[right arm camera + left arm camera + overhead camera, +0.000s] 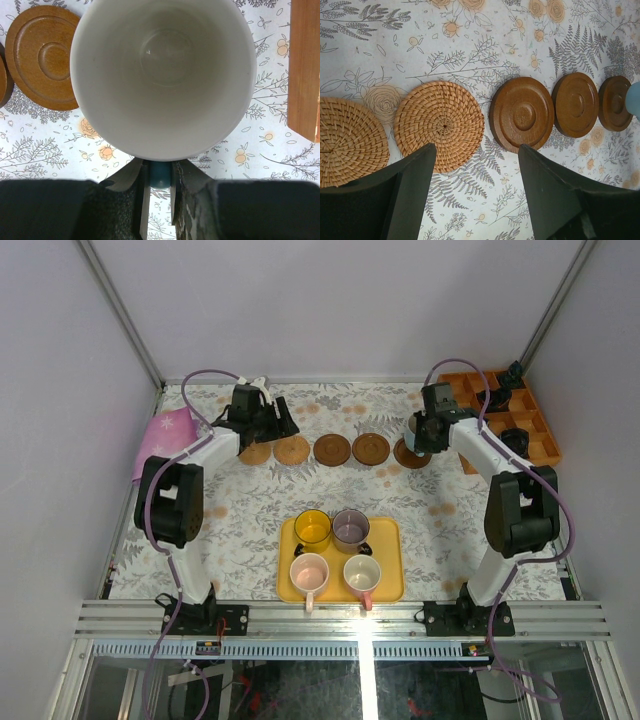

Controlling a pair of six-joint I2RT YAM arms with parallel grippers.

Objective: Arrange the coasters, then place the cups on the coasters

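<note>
Nearest, a yellow rectangular tray on the floral counter carries four small mugs: one yellow, one purple-grey, two pale pink. Beyond lies a row of round coasters: two tan woven discs, then three dark brown discs. The left claw hangs wide over the row's left part, holding nothing. The right claw pinches the handle of the light blue white-lined mug at the row's right end; whether it touches the last disc cannot be told

Worktop: white, grey fern + orange flower print.
2 woven coasters: lt tan, spiral weave.
3 dark brown coasters: concentric ring grooves.
Blue cup: white inside, lt blue handle.
Tray: yellow.
Other cups: yellow cup, purple-grey cup, 2 pale pink cups.
Compartment tray: orange.
Cloth: pink.
</note>
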